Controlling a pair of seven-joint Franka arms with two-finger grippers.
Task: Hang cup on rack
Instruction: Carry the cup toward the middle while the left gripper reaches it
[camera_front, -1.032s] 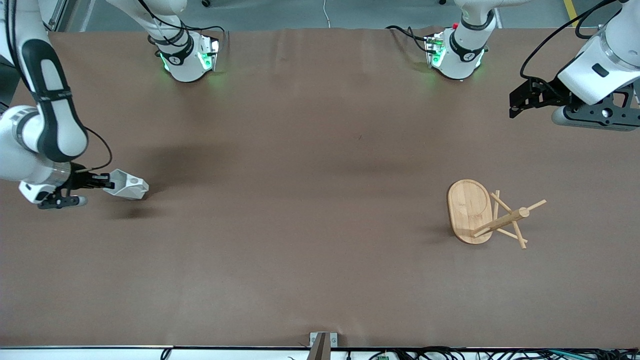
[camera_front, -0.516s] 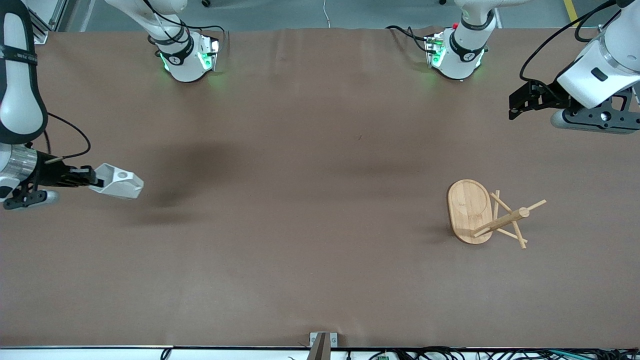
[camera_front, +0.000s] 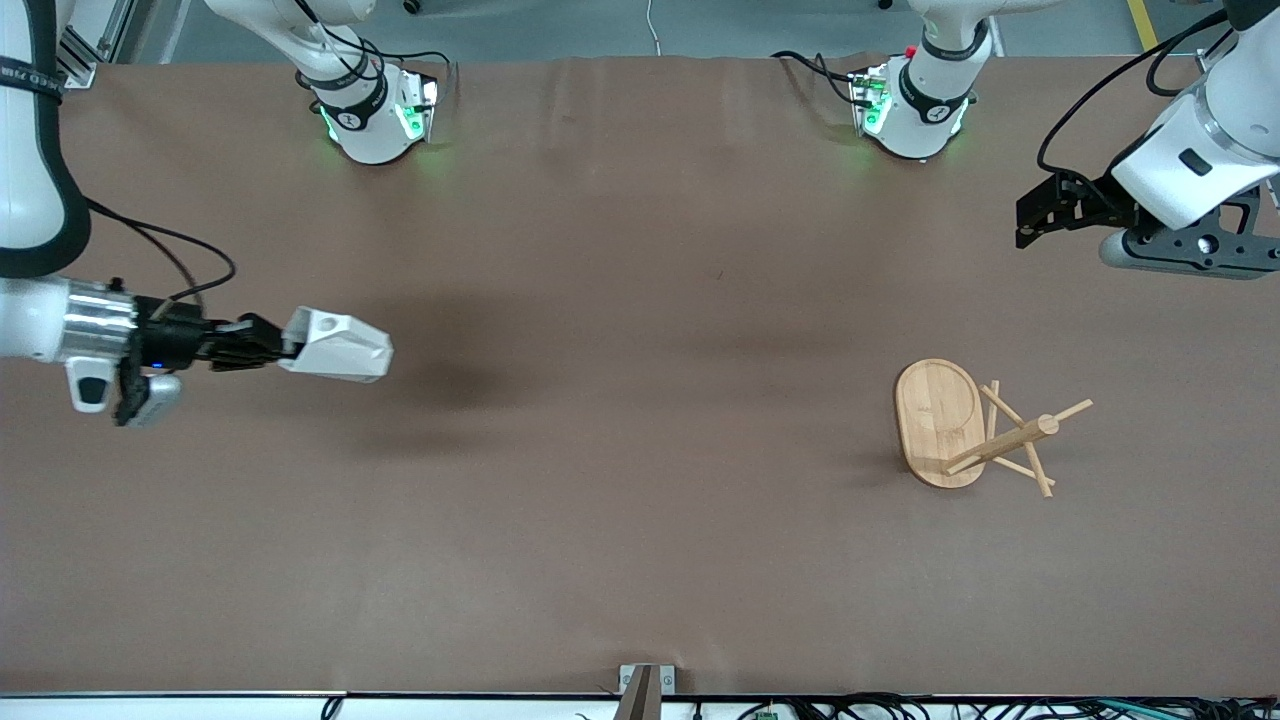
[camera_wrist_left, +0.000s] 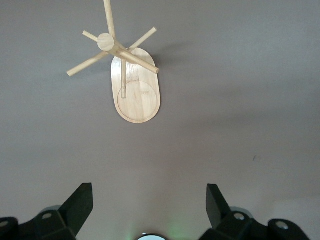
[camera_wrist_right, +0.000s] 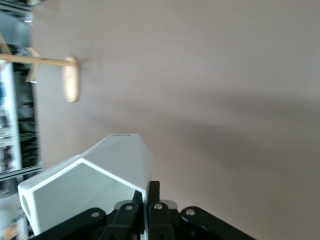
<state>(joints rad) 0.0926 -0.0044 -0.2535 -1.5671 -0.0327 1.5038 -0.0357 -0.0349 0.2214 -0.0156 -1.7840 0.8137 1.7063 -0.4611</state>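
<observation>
Two arms in play, and only one is busy. At the middle left of the front view the right gripper (camera_front: 272, 345) is up over the table (camera_front: 640, 560) at the right arm's end, fingers pinched together on the cup (camera_front: 337, 346), which is airborne and lying sideways, its shadow thrown on the brown surface beside it. The right wrist view confirms the hold: the black fingers are clamped on the cup's (camera_wrist_right: 92, 187) wall at the rim, faceted white body jutting out ahead of them.

Over at the right of the front view stands the rack (camera_front: 975, 428), upright on its oval base toward the left arm's end of the table, well apart from the cup, pegs fanning off the central post. The left gripper (camera_front: 1030, 212) waits at the upper right of that view, above the table edge, and the left wrist view shows its fingers spread wide with nothing between them, looking down on the rack (camera_wrist_left: 131, 80).

My read: that cup looks light, hard and rigid, likely smooth and a bit slippery on those flat facets, and it could chip if knocked on a peg. A rim pinch works for carrying, but the pierced handle tab must stay free to slide onto a peg.
</observation>
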